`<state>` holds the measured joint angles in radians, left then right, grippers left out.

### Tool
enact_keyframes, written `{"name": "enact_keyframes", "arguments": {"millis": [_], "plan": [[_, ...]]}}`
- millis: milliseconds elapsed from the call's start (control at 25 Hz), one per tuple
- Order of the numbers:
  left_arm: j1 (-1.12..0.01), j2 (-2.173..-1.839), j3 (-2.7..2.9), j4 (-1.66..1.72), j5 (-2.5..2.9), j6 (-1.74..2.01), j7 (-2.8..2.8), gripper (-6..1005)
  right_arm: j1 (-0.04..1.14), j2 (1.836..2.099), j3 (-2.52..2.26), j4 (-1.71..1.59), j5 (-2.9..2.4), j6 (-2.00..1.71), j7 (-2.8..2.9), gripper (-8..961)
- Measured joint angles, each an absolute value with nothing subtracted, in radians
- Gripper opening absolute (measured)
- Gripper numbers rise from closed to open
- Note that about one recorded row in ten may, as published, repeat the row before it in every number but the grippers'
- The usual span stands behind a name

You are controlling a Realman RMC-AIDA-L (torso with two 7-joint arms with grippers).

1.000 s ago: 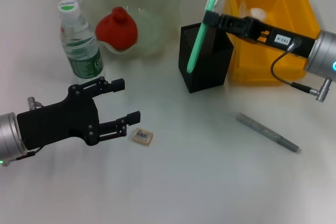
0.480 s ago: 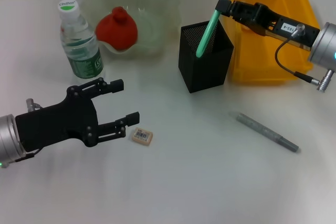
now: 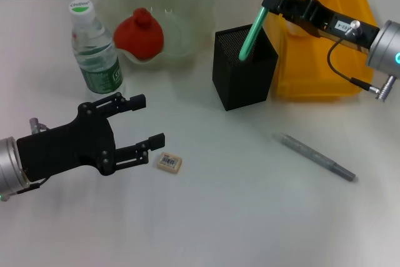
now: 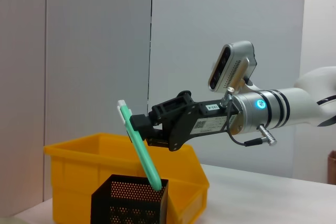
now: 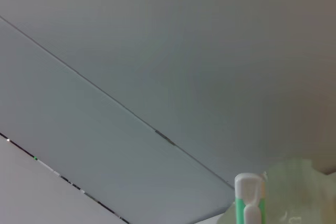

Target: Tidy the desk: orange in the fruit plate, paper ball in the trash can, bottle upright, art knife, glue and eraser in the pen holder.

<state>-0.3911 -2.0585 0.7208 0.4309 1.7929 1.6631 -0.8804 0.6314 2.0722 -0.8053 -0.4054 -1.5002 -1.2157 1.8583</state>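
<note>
My right gripper is shut on the upper part of a green art knife with a white end. The knife leans with its lower tip inside the black mesh pen holder. The left wrist view shows that same gripper, the knife and the holder. A small tan eraser lies on the desk just beyond the fingertips of my open left gripper. A grey pen-shaped stick, likely the glue, lies to the right. The orange sits in the fruit plate. The bottle stands upright. The paper ball is hidden.
The yellow trash can stands directly behind and to the right of the pen holder, under my right arm. The bottle and the fruit plate stand at the back left.
My right gripper swung right, carrying the knife from the holder's front left side over its mouth, with the tip now inside. The left arm has barely moved.
</note>
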Motion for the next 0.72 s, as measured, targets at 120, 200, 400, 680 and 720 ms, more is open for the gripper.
{"name": "enact_keyframes", "arguments": {"millis": [120, 200, 400, 680, 720], "plan": [[-0.391, -2.059, 0.721, 0.431, 1.792, 1.663, -0.880, 782, 0.638, 2.074, -0.805, -0.408, -1.500, -1.197, 1.827, 200], [-0.391, -2.058, 0.721, 0.431, 1.791, 1.663, -0.880, 782, 0.644, 2.076, -0.805, -0.408, -1.500, -1.188, 1.797, 201], [-0.391, -2.059, 0.721, 0.431, 1.785, 1.663, -0.880, 782, 0.657, 2.078, -0.810, -0.400, -1.500, -1.165, 1.687, 206], [-0.391, -2.059, 0.719, 0.431, 1.783, 1.664, -0.880, 782, 0.662, 2.084, -0.817, -0.391, -1.500, -1.152, 1.566, 213], [-0.391, -2.059, 0.719, 0.431, 1.782, 1.664, -0.880, 782, 0.665, 2.085, -0.817, -0.387, -1.500, -1.148, 1.540, 214]]}}
